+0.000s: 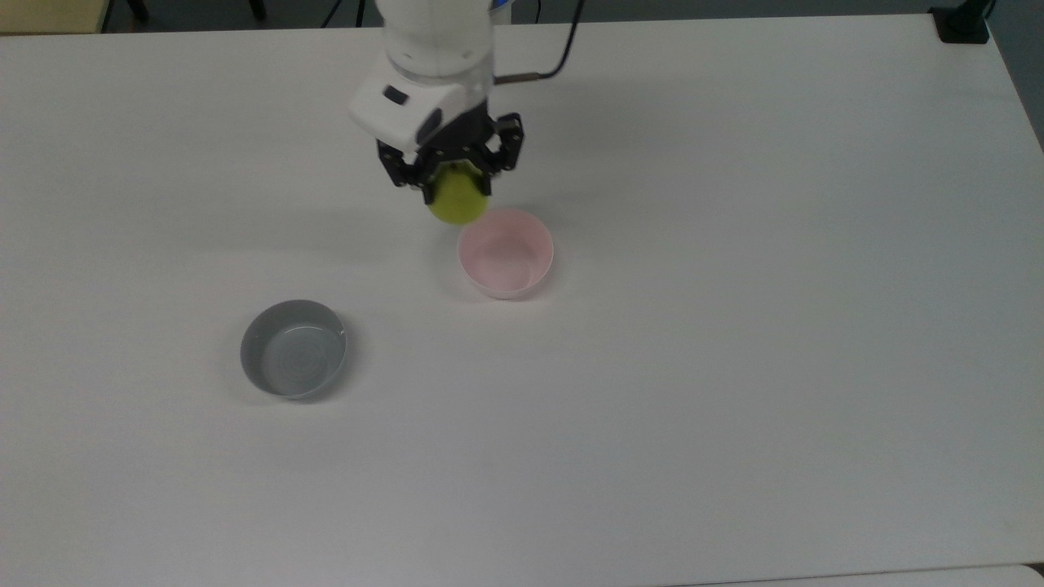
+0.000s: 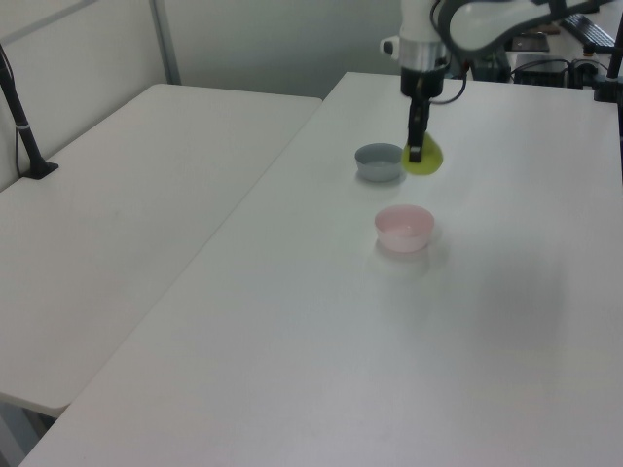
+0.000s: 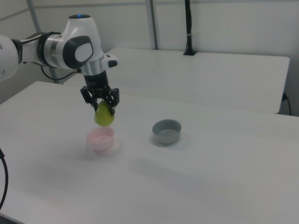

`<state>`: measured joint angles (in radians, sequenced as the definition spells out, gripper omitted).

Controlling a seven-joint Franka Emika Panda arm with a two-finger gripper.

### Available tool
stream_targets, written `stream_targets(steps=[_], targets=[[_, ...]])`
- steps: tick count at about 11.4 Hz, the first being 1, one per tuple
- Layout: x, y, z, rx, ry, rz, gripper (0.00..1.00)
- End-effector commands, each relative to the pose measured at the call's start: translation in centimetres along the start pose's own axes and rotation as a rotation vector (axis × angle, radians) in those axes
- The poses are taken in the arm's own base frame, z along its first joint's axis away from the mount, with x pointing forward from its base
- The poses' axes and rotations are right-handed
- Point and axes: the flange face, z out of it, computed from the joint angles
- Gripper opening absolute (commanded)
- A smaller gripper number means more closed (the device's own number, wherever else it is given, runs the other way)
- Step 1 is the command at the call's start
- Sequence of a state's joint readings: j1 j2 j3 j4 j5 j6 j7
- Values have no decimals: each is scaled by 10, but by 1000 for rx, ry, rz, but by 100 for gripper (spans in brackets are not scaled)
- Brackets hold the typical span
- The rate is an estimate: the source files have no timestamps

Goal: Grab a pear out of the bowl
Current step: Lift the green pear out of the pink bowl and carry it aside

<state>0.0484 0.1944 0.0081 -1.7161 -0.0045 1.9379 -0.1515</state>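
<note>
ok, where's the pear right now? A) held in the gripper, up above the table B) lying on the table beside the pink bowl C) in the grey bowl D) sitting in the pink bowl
A: the gripper is shut on the pear, which hangs in the air above the pink bowl; the top view shows that bowl with nothing in it, and the grey bowl likewise.

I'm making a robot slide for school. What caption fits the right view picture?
Robot claw lifts a yellow-green pear above the empty pink bowl, grey bowl nearby.
</note>
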Motion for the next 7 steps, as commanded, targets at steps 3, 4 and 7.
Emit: stream_targets(steps=[3,4,7], targets=[[-53,125,-28,0,-18,-35,5],[-62,149,-25,-2,-16,-49,5],[-73,192,-6,-9,-7,-43,2]])
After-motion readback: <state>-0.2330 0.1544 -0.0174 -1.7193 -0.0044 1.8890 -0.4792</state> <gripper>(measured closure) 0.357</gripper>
